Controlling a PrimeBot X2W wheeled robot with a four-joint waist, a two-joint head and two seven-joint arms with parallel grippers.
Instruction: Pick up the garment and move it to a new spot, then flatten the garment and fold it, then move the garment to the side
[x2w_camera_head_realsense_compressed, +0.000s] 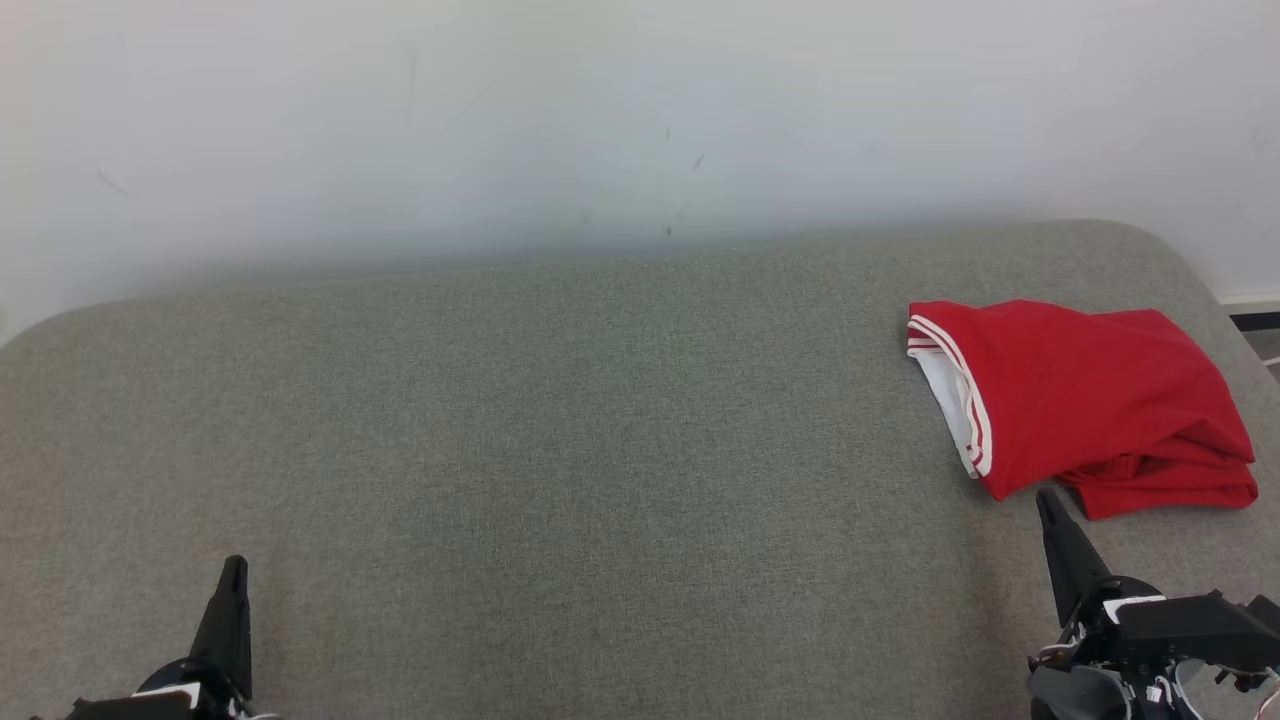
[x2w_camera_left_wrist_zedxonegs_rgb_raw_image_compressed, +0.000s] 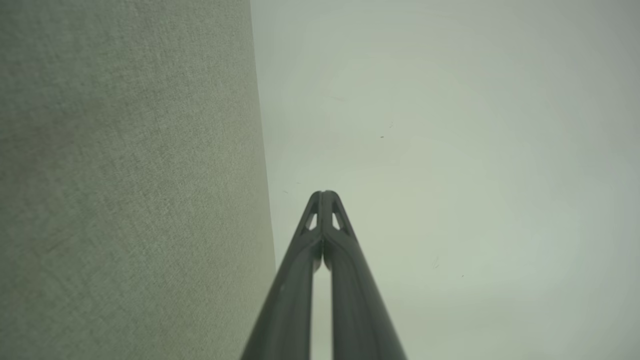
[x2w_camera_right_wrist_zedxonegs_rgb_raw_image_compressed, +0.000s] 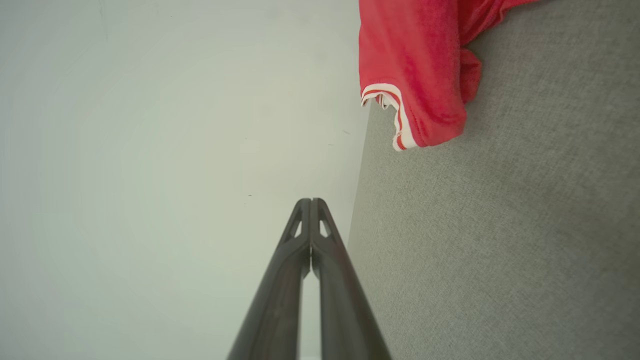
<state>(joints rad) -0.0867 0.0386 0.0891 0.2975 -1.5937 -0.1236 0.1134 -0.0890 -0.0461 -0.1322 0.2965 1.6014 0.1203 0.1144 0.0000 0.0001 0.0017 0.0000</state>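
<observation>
Lying loosely folded at grey pad's (x2w_camera_head_realsense_compressed: 600, 450) right side, red garment (x2w_camera_head_realsense_compressed: 1090, 400) fits pre-pickup or final set-aside; left claw (x2w_camera_head_realsense_compressed: 235, 565), right claw (x2w_camera_head_realsense_compressed: 1044, 495) pinched closed, empty.

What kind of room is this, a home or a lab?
Probably a test room rather than a home: a grey fabric-covered surface, like a bed or padded table, against a bare white wall, with a red garment lying on it.
</observation>
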